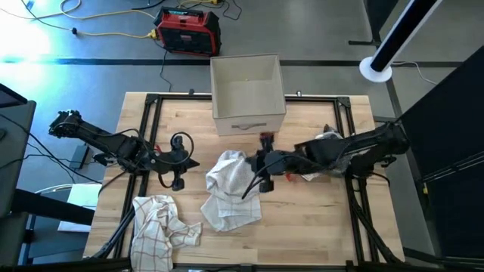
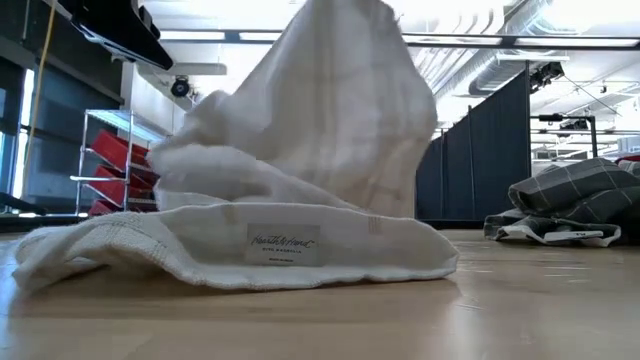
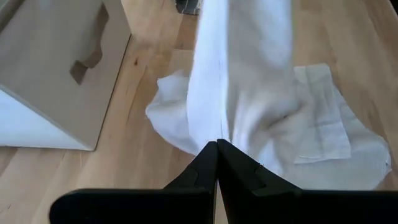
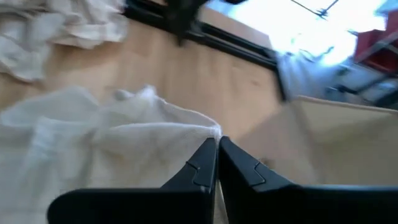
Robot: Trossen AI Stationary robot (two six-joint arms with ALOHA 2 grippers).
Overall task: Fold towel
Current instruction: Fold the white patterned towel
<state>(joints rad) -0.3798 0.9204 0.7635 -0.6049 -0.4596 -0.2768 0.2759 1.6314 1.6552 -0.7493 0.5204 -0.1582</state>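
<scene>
A white towel (image 1: 231,193) lies crumpled at the table's middle, with one part drawn up into a peak (image 2: 340,80). Its lower folds, one bearing a sewn label (image 2: 282,243), rest on the wood. My right gripper (image 1: 253,162) reaches in from the table's right and is shut on the raised part. My left gripper (image 1: 193,162) stands shut just left of the towel. In the left wrist view its shut fingertips (image 3: 217,144) point at the hanging towel (image 3: 249,74). The high view shows a gap between them and the towel. My right gripper pinches an edge of the white towel (image 4: 208,129) between its two fingertips, coming from the table's right and slanting down. That part is lifted and the cloth runs away from the fingers, stretched. The rest of the towel lies on the table.
A cardboard box (image 1: 246,94) stands at the far middle. A red-checked towel (image 1: 159,227) lies bunched at the near left. A grey checked cloth (image 1: 327,143) lies under my right arm. Black frame rails (image 1: 144,128) run along the table's sides.
</scene>
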